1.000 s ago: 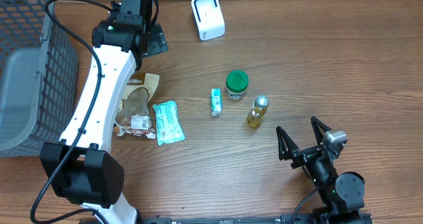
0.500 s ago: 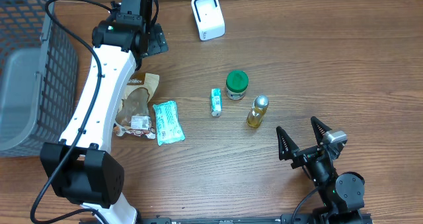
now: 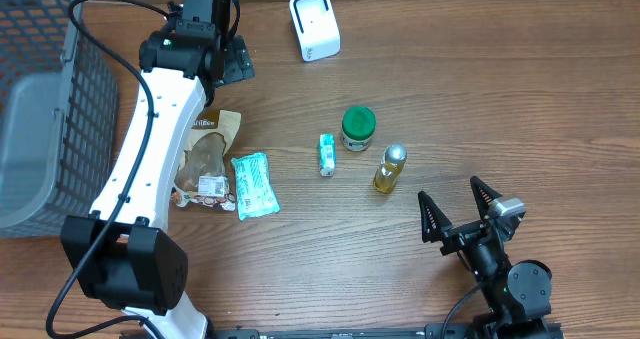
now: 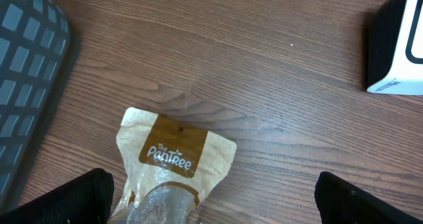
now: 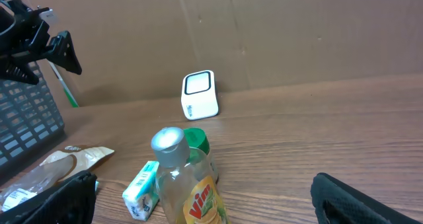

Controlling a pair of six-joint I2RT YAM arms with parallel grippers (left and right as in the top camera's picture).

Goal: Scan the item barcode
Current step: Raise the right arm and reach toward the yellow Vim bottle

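Groceries lie spread over the wooden counter (image 3: 500,99), none of them held. Left fingers (image 4: 73,201) are released, spread wide and empty. They hover above the top end of a brown snack bag (image 3: 205,154), between the grey basket (image 3: 35,99) at the counter's left edge and the white scanner (image 3: 314,25) at the far side. A teal packet (image 3: 254,184) lies flat against the bag's right side.

Nearer the middle, a small white-and-green box (image 3: 326,154) lies just beside an upright jar (image 3: 358,128) with a green lid. A yellow bottle (image 3: 390,168) with a silver cap stands just beside the jar, on its near right; the right wrist view shows it upright, with the jar behind it and the box to its left.

Right fingers (image 3: 430,219) are also released, spread wide with nothing between them. They hover well above the counter at its near right, pointing toward the bottle and near it without touching. The scanner stands well apart from every item.
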